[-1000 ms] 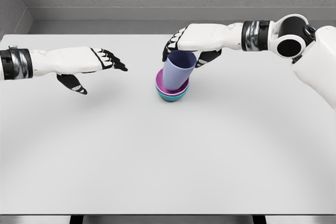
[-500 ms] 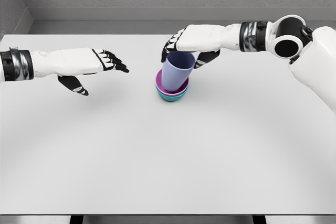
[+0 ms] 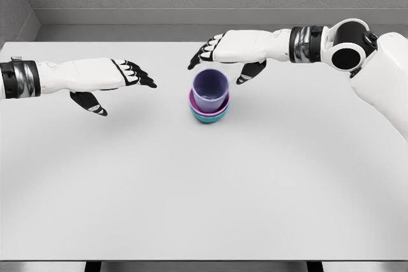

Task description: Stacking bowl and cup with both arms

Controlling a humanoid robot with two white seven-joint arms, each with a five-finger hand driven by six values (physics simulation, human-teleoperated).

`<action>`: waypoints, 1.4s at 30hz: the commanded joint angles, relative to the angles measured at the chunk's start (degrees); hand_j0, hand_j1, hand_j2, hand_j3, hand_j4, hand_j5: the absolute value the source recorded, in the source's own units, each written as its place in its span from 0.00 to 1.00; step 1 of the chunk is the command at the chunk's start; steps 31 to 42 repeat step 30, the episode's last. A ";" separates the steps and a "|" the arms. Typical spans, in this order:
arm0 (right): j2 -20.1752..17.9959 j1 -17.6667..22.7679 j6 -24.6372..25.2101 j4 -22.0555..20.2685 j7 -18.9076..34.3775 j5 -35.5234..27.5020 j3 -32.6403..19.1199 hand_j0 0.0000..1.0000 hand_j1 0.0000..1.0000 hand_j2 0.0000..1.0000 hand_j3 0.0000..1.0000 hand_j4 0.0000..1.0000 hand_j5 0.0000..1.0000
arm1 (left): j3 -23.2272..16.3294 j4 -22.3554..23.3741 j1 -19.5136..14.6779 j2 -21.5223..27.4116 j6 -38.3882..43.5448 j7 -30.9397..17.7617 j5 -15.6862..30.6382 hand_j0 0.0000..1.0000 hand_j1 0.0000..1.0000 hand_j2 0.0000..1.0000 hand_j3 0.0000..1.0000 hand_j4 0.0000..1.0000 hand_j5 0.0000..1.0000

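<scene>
A lavender cup (image 3: pixel 210 90) stands upright inside a magenta bowl (image 3: pixel 199 109), which nests in a teal bowl (image 3: pixel 209 118) near the table's middle. My right hand (image 3: pixel 220 62) hovers just above and behind the cup, fingers spread, holding nothing. My left hand (image 3: pixel 121 81) floats over the table to the left of the stack, open and apart from it.
The grey table (image 3: pixel 204 189) spreads wide in front of the stack. A grey wall runs along the table's far edge.
The right hand let go of the cup, which dropped upright into the bowls. The fingers opened and lifted slightly. The left hand stayed put.
</scene>
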 commanded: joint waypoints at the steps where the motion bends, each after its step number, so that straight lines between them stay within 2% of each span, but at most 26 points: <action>1: -0.15 0.00 0.16 0.00 -0.03 -0.38 -0.15 1.00 1.00 1.00 1.00 1.00 1.00 | 0.04 -0.02 0.00 0.07 0.15 0.03 0.34 1.00 1.00 1.00 1.00 1.00 1.00; 5: -0.77 0.62 0.16 1.40 -0.03 -0.38 -3.23 1.00 1.00 1.00 1.00 1.00 1.00 | 0.04 -0.02 0.00 0.07 0.15 0.03 0.34 1.00 1.00 1.00 1.00 1.00 1.00; 10: -1.82 2.02 0.16 10.45 -0.03 -0.38 -7.27 1.00 1.00 1.00 1.00 1.00 1.00 | 0.13 0.06 0.00 0.07 0.15 0.03 0.25 1.00 1.00 1.00 1.00 1.00 1.00; 13: -2.79 3.16 0.16 13.97 -0.03 -0.20 -8.77 1.00 1.00 1.00 1.00 1.00 1.00 | 0.74 0.15 0.00 -0.02 0.15 0.03 0.25 1.00 1.00 1.00 1.00 1.00 1.00; 15: -4.28 3.78 0.16 14.23 -0.03 -0.29 -8.86 1.00 1.00 1.00 1.00 1.00 1.00 | 3.03 0.33 0.97 0.07 0.15 0.03 0.25 1.00 1.00 1.00 1.00 1.00 1.00; 17: -4.28 4.57 0.16 14.23 -0.03 -0.20 -10.44 1.00 1.00 1.00 1.00 1.00 1.00 | 8.12 0.85 5.01 -0.19 0.15 0.03 0.16 1.00 1.00 1.00 1.00 1.00 1.00; 18: -4.37 4.75 0.16 14.23 -0.03 -0.03 -10.53 1.00 1.00 1.00 1.00 1.00 1.00 | 8.57 0.85 5.97 -0.11 0.15 0.03 0.16 1.00 1.00 1.00 1.00 1.00 1.00; 22: -4.46 4.92 0.16 14.23 -0.03 -0.03 -10.53 1.00 1.00 1.00 1.00 1.00 1.00 | 8.65 0.85 6.15 -0.72 0.15 0.03 0.25 1.00 1.00 1.00 1.00 1.00 1.00; 24: -6.22 5.01 0.16 14.58 -0.03 0.24 -10.79 1.00 1.00 1.00 1.00 1.00 1.00 | 8.65 0.85 6.15 -0.90 0.15 0.03 0.34 1.00 1.00 1.00 1.00 1.00 1.00; 42: -6.22 5.01 0.16 15.46 -0.03 0.15 -10.88 1.00 1.00 1.00 1.00 1.00 1.00 | 8.65 -0.02 6.24 -0.72 0.15 0.03 0.87 1.00 1.00 1.00 1.00 1.00 1.00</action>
